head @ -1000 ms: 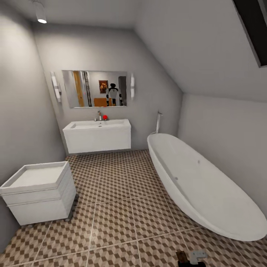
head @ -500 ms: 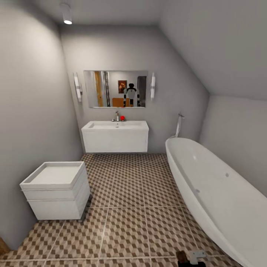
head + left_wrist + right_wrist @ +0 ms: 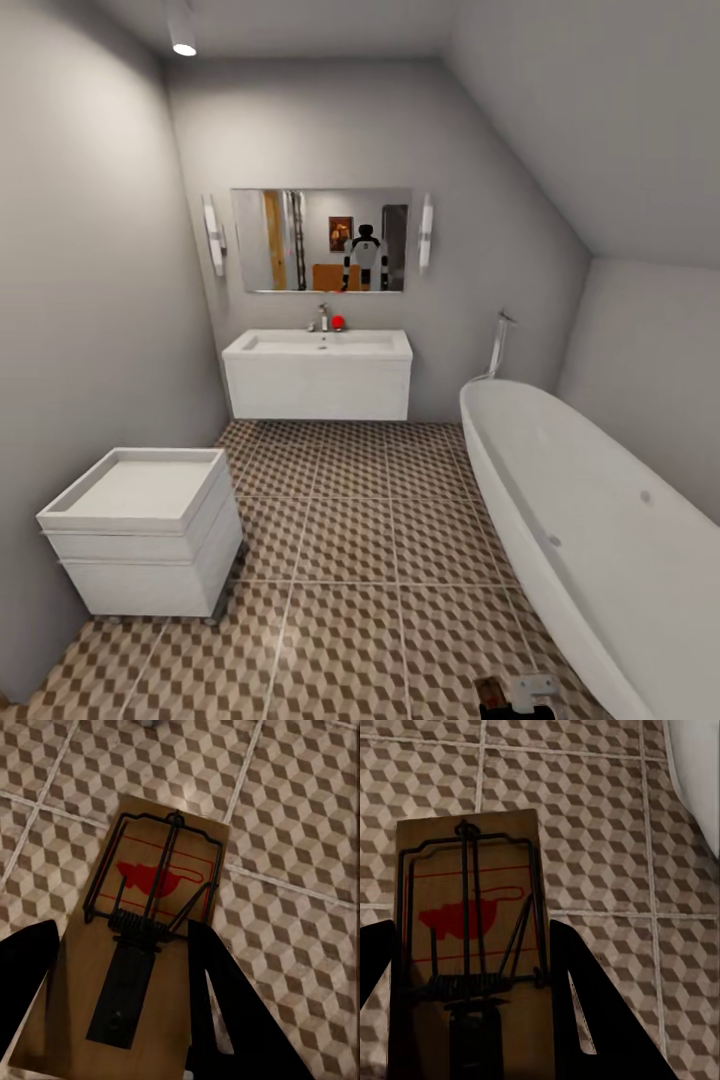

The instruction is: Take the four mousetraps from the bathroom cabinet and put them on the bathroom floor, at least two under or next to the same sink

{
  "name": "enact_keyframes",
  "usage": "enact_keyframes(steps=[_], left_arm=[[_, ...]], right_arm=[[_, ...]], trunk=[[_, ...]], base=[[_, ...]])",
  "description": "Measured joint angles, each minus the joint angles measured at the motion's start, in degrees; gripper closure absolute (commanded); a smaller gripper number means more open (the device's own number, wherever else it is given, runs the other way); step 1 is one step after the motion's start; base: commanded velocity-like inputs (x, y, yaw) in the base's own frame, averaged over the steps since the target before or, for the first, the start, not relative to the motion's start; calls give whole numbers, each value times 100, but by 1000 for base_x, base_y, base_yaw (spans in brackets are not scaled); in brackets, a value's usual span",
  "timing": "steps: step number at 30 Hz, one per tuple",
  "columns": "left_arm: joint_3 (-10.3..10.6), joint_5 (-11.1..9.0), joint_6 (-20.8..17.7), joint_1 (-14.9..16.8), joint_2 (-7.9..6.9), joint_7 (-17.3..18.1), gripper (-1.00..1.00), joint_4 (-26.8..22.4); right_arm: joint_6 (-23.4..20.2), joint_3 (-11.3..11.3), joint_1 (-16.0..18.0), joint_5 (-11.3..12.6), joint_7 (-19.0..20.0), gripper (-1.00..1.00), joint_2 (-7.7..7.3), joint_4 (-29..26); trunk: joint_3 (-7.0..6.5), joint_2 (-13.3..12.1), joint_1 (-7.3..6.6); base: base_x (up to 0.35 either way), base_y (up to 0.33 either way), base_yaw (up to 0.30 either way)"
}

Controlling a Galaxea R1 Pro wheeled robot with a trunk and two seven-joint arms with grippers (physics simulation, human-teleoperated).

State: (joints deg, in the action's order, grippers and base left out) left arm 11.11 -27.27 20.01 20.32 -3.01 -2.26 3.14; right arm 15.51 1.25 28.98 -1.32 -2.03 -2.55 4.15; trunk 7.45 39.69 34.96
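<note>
In the left wrist view my left gripper (image 3: 121, 931) is shut on a wooden mousetrap (image 3: 161, 881) with a red print and dark wire, held above the cube-patterned bathroom floor (image 3: 300, 832). My right gripper (image 3: 469, 926) is shut on a second mousetrap (image 3: 472, 892) over the same floor (image 3: 600, 810). In the head view the white bathroom sink (image 3: 318, 344) with its chrome faucet (image 3: 323, 318) tops a vanity against the far wall, across the tiled floor (image 3: 350, 540). A brown trap edge (image 3: 490, 693) peeks in at the bottom. The cabinet is in view.
A long white tub (image 3: 590, 540) runs along the right side. A low white drawer unit (image 3: 140, 530) stands at the left wall. A mirror (image 3: 320, 240) above the sink reflects the robot. Open tiles lie between the unit and the tub.
The head camera has swung left, so the sink and drawer unit sit further right in the picture and less of the tub shows.
</note>
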Motion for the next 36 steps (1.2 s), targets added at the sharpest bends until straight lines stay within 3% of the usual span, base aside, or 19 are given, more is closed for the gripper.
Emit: enact_keyframes(steps=[36], left_arm=[[-9,0,-2,1,0,0,100,0]], right_arm=[[0,1,0,2,0,100,0,-1]], trunk=[[0,0,0]], base=[[324,-119,0]])
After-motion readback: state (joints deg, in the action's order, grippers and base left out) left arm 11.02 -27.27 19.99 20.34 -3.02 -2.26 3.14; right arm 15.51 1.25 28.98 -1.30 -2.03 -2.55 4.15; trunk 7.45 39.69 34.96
